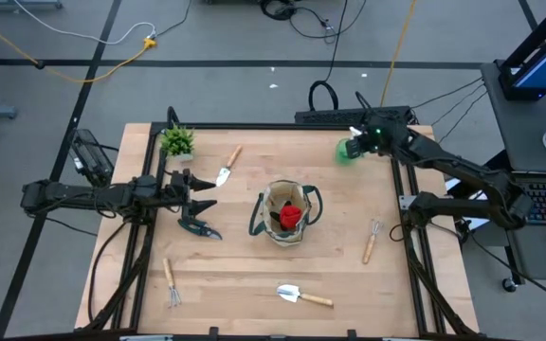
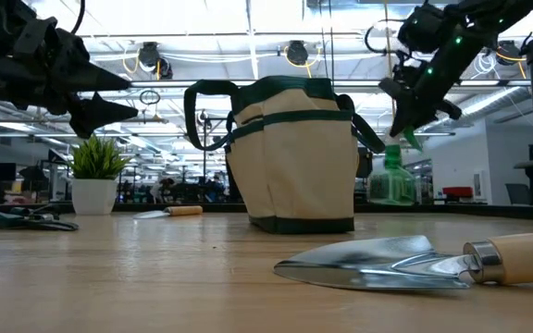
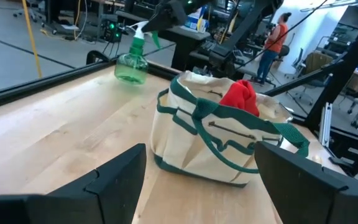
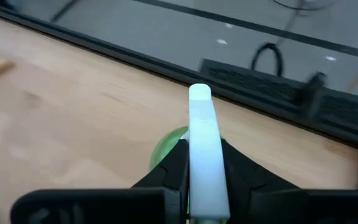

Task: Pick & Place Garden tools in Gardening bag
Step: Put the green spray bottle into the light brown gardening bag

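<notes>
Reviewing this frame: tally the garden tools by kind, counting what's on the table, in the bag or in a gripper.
Trowels: 2
Forks: 2
Pruning shears: 1
Red glove, in the gardening bag: 1
Green spray bottle, gripped by the right gripper: 1
Total: 7

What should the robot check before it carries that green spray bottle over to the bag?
1. Grip on the bottle: the right claw is shut on the white nozzle of the green spray bottle. Ok.
2. Bottle off the table: its base looks level with the tabletop in the low view. Cannot tell.
3. Bag mouth: the gardening bag stands upright and open, with a red glove already inside. Ok.
4. Room in the bag for the bottle beside the glove: cannot tell.
5. Other arm: the left claw hangs open beside the bag, above the pruning shears, away from the right arm's side. Ok.
</notes>
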### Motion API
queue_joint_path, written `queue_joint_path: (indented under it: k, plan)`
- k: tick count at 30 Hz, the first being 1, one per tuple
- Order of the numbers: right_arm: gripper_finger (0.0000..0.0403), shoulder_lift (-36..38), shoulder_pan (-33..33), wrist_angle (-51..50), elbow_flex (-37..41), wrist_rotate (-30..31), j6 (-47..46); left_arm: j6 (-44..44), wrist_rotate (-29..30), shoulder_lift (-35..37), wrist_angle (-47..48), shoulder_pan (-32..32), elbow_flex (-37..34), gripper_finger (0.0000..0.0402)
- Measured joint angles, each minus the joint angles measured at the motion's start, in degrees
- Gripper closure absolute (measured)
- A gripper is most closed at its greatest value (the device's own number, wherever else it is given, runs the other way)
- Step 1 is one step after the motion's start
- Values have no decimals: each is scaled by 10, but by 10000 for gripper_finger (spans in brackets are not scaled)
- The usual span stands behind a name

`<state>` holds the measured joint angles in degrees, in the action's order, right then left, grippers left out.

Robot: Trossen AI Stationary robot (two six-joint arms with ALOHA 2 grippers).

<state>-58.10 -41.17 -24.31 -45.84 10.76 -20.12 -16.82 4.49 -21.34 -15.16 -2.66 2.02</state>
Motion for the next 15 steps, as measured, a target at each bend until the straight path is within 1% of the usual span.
queue_joint_path:
  k: [4, 10, 15]
  plan:
    - [357, 17, 18, -4, -17, -5, -1, -1, 0, 0, 0, 0, 0, 94]
    - [357, 34, 54, -9, -63, -7, 14, -2, -1, 0, 3, 0, 0, 94]
    - [357, 37, 86, -8, -112, -66, 44, -2, -2, 0, 4, 0, 0, 94]
